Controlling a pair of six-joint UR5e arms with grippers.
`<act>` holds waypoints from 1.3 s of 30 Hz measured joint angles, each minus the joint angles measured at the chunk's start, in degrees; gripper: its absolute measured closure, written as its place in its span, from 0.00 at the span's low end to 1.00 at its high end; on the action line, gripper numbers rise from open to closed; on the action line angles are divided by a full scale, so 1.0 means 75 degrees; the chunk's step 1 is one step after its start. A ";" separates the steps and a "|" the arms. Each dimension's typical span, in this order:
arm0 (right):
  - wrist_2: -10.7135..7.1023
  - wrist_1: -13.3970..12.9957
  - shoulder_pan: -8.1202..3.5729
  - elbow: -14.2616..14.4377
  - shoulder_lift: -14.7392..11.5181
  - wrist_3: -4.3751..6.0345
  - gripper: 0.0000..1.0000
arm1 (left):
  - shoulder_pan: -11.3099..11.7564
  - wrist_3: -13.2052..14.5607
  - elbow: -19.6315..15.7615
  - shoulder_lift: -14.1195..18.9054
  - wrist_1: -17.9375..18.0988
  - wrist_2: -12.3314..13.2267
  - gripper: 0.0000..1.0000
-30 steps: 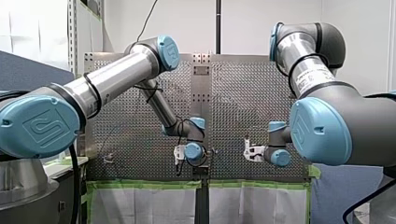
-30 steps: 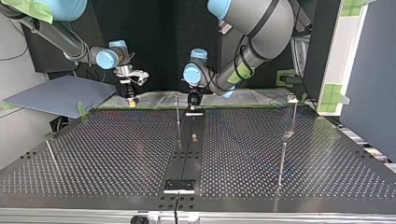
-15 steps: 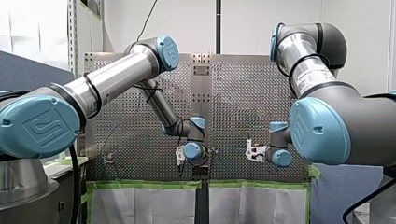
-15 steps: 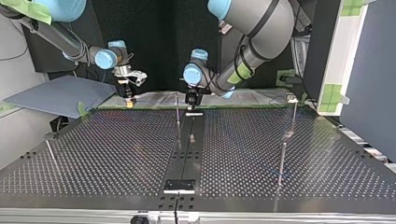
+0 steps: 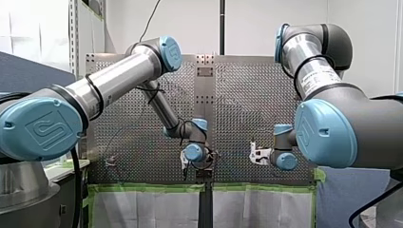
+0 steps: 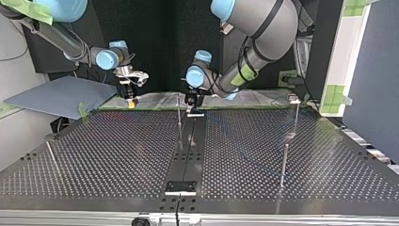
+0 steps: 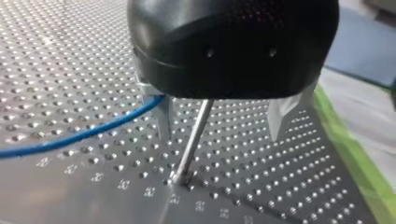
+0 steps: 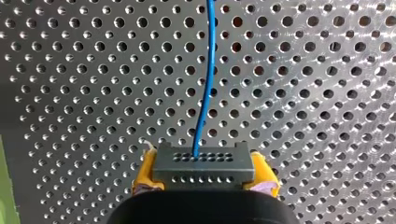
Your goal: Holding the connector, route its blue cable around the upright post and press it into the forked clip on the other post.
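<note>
— Well, where do we have the connector (image 8: 204,163)?
— Clamped between our right gripper's (image 8: 204,179) yellow pads (image 8: 145,169); the blue cable (image 8: 206,84) runs from it ahead over the perforated table (image 8: 303,70).
— And our left gripper (image 7: 222,125)?
— We see its fingers (image 7: 164,119) wide apart, straddling the upright post (image 7: 191,140), with the cable passing just beside one finger.

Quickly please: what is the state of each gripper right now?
My left gripper: open, with the upright post between its fingers.
My right gripper: shut on the connector, with the blue cable leading out of it.
</note>
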 joint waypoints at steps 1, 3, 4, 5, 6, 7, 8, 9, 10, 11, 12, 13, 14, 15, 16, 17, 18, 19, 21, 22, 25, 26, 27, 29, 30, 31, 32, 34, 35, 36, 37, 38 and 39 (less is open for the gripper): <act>-0.0001 0.0000 0.0000 0.0000 0.0002 0.0001 1.00 | -0.0004 0.0056 -0.0023 0.0026 -0.0075 0.0026 0.00; 0.0000 0.0001 -0.0005 -0.0001 0.0004 0.0002 1.00 | -0.0006 0.0116 -0.0081 0.0079 -0.0189 0.0048 0.00; -0.0001 0.0000 -0.0009 -0.0001 0.0005 0.0003 1.00 | -0.0002 0.0145 -0.0128 0.0119 -0.0261 0.0056 0.00; -0.0001 0.0003 -0.0011 -0.0001 0.0007 0.0002 1.00 | 0.0002 0.0162 -0.0165 0.0149 -0.0323 0.0060 0.00; -0.0001 0.0005 -0.0013 0.0000 0.0008 0.0002 1.00 | 0.0006 0.0176 -0.0202 0.0177 -0.0385 0.0064 0.00; 0.0000 0.0007 -0.0014 0.0000 0.0008 0.0003 1.00 | 0.0011 0.0188 -0.0251 0.0212 -0.0451 0.0070 0.00; -0.0001 0.0009 -0.0014 0.0000 0.0008 0.0003 1.00 | 0.0013 0.0199 -0.0288 0.0238 -0.0487 0.0078 0.00; -0.0001 0.0009 -0.0015 0.0000 0.0010 0.0003 1.00 | 0.0012 0.0218 -0.0332 0.0267 -0.0514 0.0087 0.00; -0.0001 0.0010 -0.0015 0.0001 0.0010 0.0003 1.00 | 0.0010 0.0256 -0.0400 0.0315 -0.0528 0.0097 0.00; -0.0001 0.0011 -0.0015 0.0000 0.0010 0.0003 1.00 | 0.0011 0.0285 -0.0459 0.0359 -0.0516 0.0103 0.00; -0.0001 0.0013 -0.0016 0.0000 0.0011 0.0003 1.00 | 0.0011 0.0310 -0.0524 0.0410 -0.0488 0.0112 0.00; -0.0001 0.0016 -0.0015 0.0001 0.0015 0.0003 1.00 | 0.0008 0.0336 -0.0620 0.0476 -0.0431 0.0124 0.00; -0.0003 0.0019 -0.0015 0.0001 0.0016 0.0003 1.00 | 0.0004 0.0351 -0.0690 0.0516 -0.0392 0.0134 0.00; -0.0005 0.0022 -0.0015 0.0001 0.0017 0.0003 1.00 | -0.0001 0.0366 -0.0753 0.0547 -0.0357 0.0150 0.00; -0.0007 0.0027 -0.0011 0.0001 0.0018 0.0003 1.00 | -0.0006 0.0389 -0.0826 0.0574 -0.0322 0.0181 0.00; -0.0008 0.0030 -0.0007 0.0002 0.0019 0.0003 1.00 | -0.0010 0.0405 -0.0868 0.0589 -0.0300 0.0213 0.00; -0.0010 0.0029 -0.0004 0.0004 0.0019 0.0003 1.00 | -0.0014 0.0419 -0.0897 0.0599 -0.0273 0.0252 0.00; -0.0011 0.0030 -0.0001 0.0003 0.0019 0.0003 1.00 | -0.0020 0.0432 -0.0923 0.0609 -0.0231 0.0313 0.00; -0.0011 0.0036 -0.0002 0.0001 0.0020 0.0003 1.00 | -0.0024 0.0443 -0.0946 0.0617 -0.0178 0.0394 0.00; -0.0012 0.0042 -0.0001 0.0001 0.0020 0.0003 1.00 | -0.0028 0.0447 -0.0955 0.0620 -0.0155 0.0437 0.00; -0.0012 0.0048 0.0003 0.0000 0.0020 0.0003 1.00 | -0.0037 0.0451 -0.0961 0.0623 -0.0122 0.0560 0.00; -0.0012 0.0049 0.0003 0.0000 0.0021 0.0003 1.00 | -0.0033 0.0450 -0.0960 0.0623 -0.0110 0.0603 0.00; -0.0012 0.0048 0.0004 -0.0001 0.0021 0.0003 1.00 | -0.0026 0.0449 -0.0958 0.0628 -0.0093 0.0645 0.00; -0.0011 0.0041 0.0005 -0.0001 0.0021 0.0003 1.00 | -0.0002 0.0445 -0.0959 0.0648 -0.0059 0.0754 0.00; -0.0011 0.0037 0.0005 -0.0001 0.0021 0.0003 1.00 | 0.0008 0.0444 -0.0959 0.0662 -0.0051 0.0808 0.00; -0.0011 0.0032 0.0006 -0.0002 0.0021 0.0003 1.00 | 0.0017 0.0443 -0.0960 0.0684 -0.0045 0.0881 0.00; -0.0010 0.0030 0.0006 -0.0001 0.0021 0.0003 1.00 | 0.0023 0.0443 -0.0962 0.0704 -0.0043 0.0936 0.00; -0.0011 0.0026 0.0006 0.0000 0.0024 0.0003 1.00 | 0.0027 0.0442 -0.0963 0.0746 -0.0042 0.1066 0.00; -0.0011 0.0026 0.0006 0.0001 0.0027 0.0003 1.00 | 0.0025 0.0442 -0.0964 0.0760 -0.0043 0.1120 0.00; -0.0011 0.0025 0.0006 0.0000 0.0029 0.0002 1.00 | 0.0020 0.0443 -0.0968 0.0772 -0.0043 0.1174 0.00; -0.0011 0.0025 0.0005 0.0000 0.0030 0.0002 1.00 | 0.0007 0.0446 -0.0979 0.0782 -0.0039 0.1244 0.00; -0.0011 0.0026 0.0003 -0.0001 0.0030 0.0002 1.00 | -0.0004 0.0447 -0.0994 0.0788 -0.0034 0.1289 0.00; -0.0012 0.0027 0.0004 -0.0001 0.0030 0.0002 1.00 | -0.0015 0.0447 -0.1012 0.0792 -0.0025 0.1325 0.00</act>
